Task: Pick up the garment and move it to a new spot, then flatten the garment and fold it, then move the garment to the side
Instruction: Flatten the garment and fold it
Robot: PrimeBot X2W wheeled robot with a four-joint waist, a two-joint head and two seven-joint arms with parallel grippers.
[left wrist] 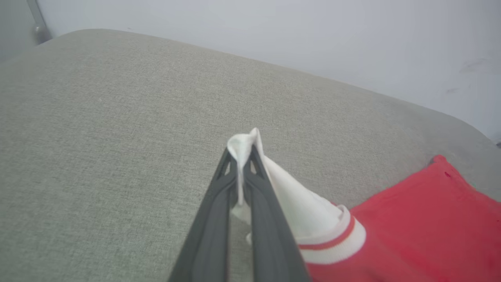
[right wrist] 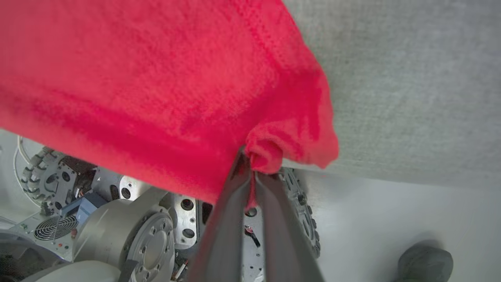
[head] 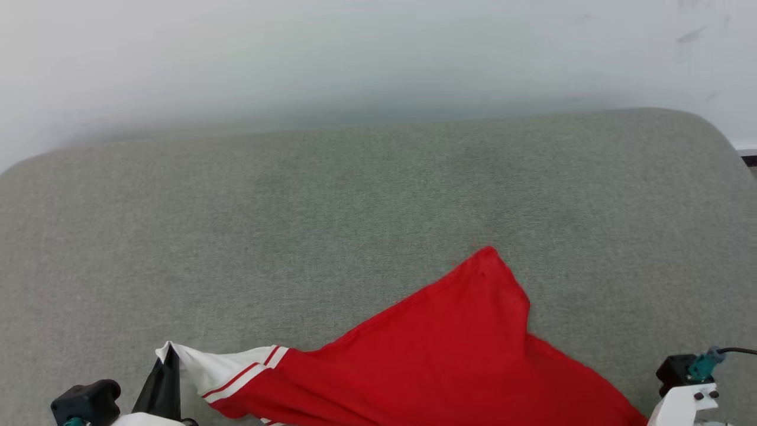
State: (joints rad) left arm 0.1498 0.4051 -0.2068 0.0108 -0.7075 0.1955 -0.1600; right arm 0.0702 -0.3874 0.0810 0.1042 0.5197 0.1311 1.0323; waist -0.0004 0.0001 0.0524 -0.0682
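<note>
The garment (head: 437,349), a red jersey with a white sleeve trimmed in red and white stripes, lies plain side up across the near edge of the grey-green cushion. One red corner points toward the far side. My left gripper (head: 168,355) is shut on the tip of the white sleeve (left wrist: 289,199), seen pinched between the dark fingers (left wrist: 219,203) in the left wrist view. My right gripper (right wrist: 250,160) is shut on a bunched red corner of the garment (right wrist: 156,78), held past the cushion's near edge. The number and lettering are hidden.
The grey-green cushion (head: 355,195) stretches wide with a pale wall (head: 355,53) behind it. Below the cushion's edge, the right wrist view shows my metal base and wheels (right wrist: 129,231) on a pale floor, and a dark rounded object (right wrist: 426,261) at lower right.
</note>
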